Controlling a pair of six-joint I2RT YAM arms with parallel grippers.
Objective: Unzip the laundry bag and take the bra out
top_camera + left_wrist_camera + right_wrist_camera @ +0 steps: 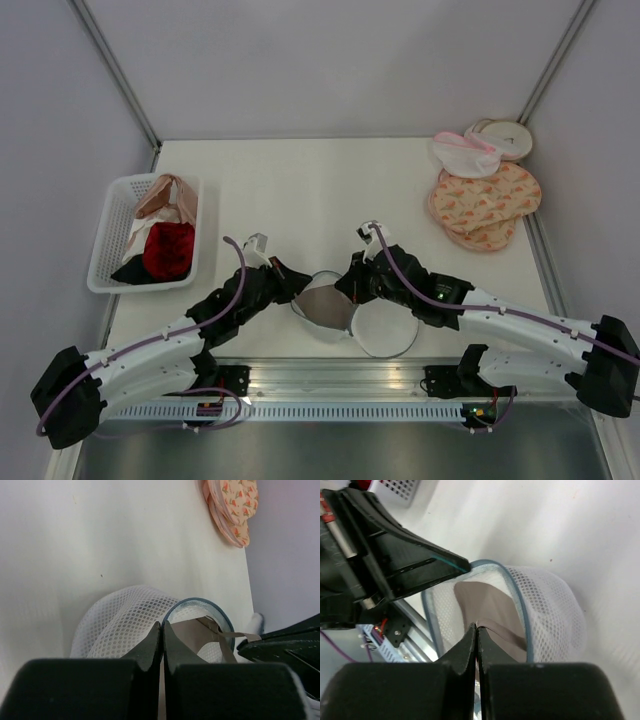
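The left gripper [161, 626] pinches the rim of the round white mesh laundry bag [125, 617] at its tips; the right gripper [475, 628] (jaws together) nips the taupe soft-fabric bra [490, 605] just ahead.

Light was bright, even and diffuse, apparently from overhead, with no hard glare anywhere. The top view was sharp edge to edge; the white tabletop [300, 180] looked slightly washed out and carried only faint, soft shadows. In the left wrist view the left gripper [161, 626] was dark and blurred up close, while the laundry bag [125, 620] mesh was crisp, with a soft grey shadow on its left. In the right wrist view the right gripper [475, 628] was likewise out of focus, the mesh was sharp, and a faint shadow lay to its right.
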